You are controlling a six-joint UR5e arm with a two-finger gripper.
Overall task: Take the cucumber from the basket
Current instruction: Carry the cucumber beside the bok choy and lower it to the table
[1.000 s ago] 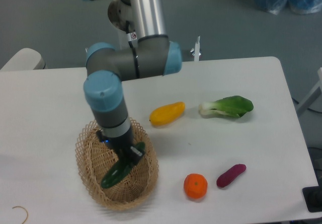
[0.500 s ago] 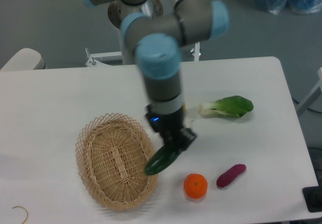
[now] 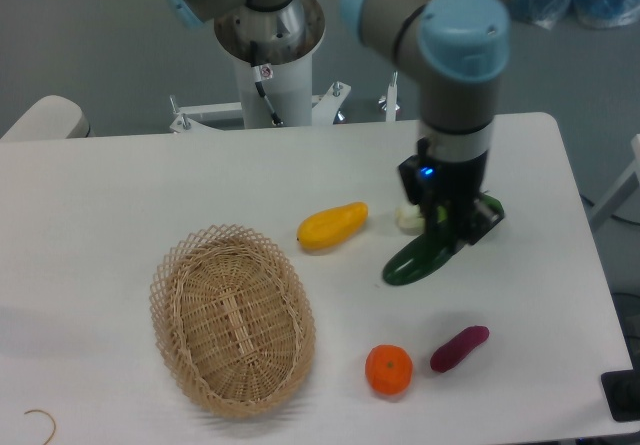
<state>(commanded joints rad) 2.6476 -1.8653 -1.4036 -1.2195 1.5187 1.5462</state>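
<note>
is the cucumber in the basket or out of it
Out. The claw holds the cucumber right of the empty basket.

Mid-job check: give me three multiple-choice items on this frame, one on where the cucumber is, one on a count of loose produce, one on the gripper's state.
1. Where is the cucumber?
A. Lying in the basket
B. Held by the gripper, right of the yellow fruit
C. Lying beside the orange

2. How many items lie loose near the table's front edge, right of the basket?
A. Two
B. None
C. Four

3. What is the gripper doing?
A. Open, holding nothing
B. Shut on the cucumber
C. Shut on the yellow fruit

Answers:
1 B: the cucumber hangs tilted from the fingers, right of the yellow fruit and in front of the bok choy, well clear of the basket.
2 A: only the orange and a purple item lie there.
3 B: the cucumber's upper end sits in the gripper.
</note>
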